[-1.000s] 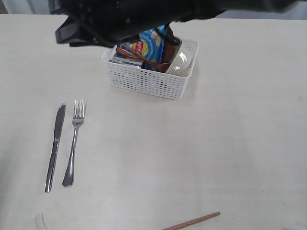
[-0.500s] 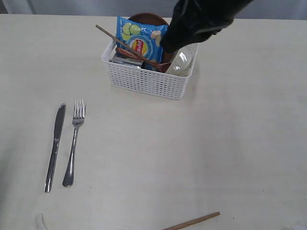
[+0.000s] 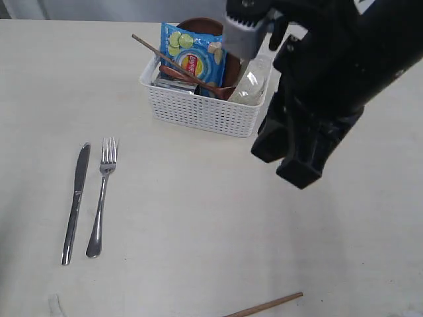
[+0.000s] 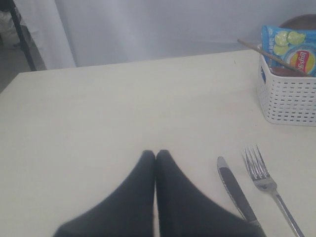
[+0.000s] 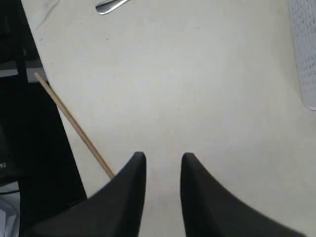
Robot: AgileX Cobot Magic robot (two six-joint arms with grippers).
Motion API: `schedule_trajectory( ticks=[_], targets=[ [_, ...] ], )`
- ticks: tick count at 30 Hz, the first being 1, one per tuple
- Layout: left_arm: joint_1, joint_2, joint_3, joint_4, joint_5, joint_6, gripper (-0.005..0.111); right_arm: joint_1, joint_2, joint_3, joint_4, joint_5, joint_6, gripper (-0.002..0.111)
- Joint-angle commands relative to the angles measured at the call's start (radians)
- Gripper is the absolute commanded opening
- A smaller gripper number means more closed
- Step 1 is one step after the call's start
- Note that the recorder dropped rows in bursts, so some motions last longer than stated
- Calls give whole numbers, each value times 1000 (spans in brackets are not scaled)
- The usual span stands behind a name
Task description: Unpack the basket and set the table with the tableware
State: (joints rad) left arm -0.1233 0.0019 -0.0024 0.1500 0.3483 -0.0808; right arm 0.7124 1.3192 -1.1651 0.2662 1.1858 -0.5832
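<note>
Status: knife (image 3: pixel 75 201) and fork (image 3: pixel 101 198) lie near left on the table (image 3: pixel 198 231), parallel and apart, handles toward the near edge, as a place setting requires. One chopstick (image 3: pixel 264 305) lies at the near edge, right of centre. I judge it waits for its pair, the second chopstick (image 3: pixel 173 61), which leans out over the far left corner of the basket (image 3: pixel 205 112).

The basket stands far centre, with a plate (image 3: pixel 201 25) on edge at its far wall, a cup (image 3: pixel 250 87) at its right end and a bag (image 3: pixel 195 56) propped upright against the plate. The bag's red and yellow roundel reads Lay's; lime slices are printed above it.

I see the right gripper (image 5: pixel 163 157) over bare table right of the basket, jaws narrowly parted, nothing between them. The left gripper (image 4: pixel 155 154) hangs well above the table, off to the left of the knife, tips pressed together, empty.
</note>
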Motion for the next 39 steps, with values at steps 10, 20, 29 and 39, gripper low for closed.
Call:
schedule_trajectory(
  ticks=[10, 20, 29, 39],
  targets=[
    [-5, -2, 2, -4, -1, -2, 0, 363, -12, 258, -245, -36, -91, 37],
    [-5, -2, 2, -4, -1, -2, 0, 453, -12, 378, -194, -150, -86, 37],
    [-5, -2, 2, -2, -1, -2, 0, 456, -12, 470, -112, -255, -92, 37],
    [-5, -2, 2, -2, -1, -2, 0, 456, -12, 528, -112, -415, -53, 37]
  ],
)
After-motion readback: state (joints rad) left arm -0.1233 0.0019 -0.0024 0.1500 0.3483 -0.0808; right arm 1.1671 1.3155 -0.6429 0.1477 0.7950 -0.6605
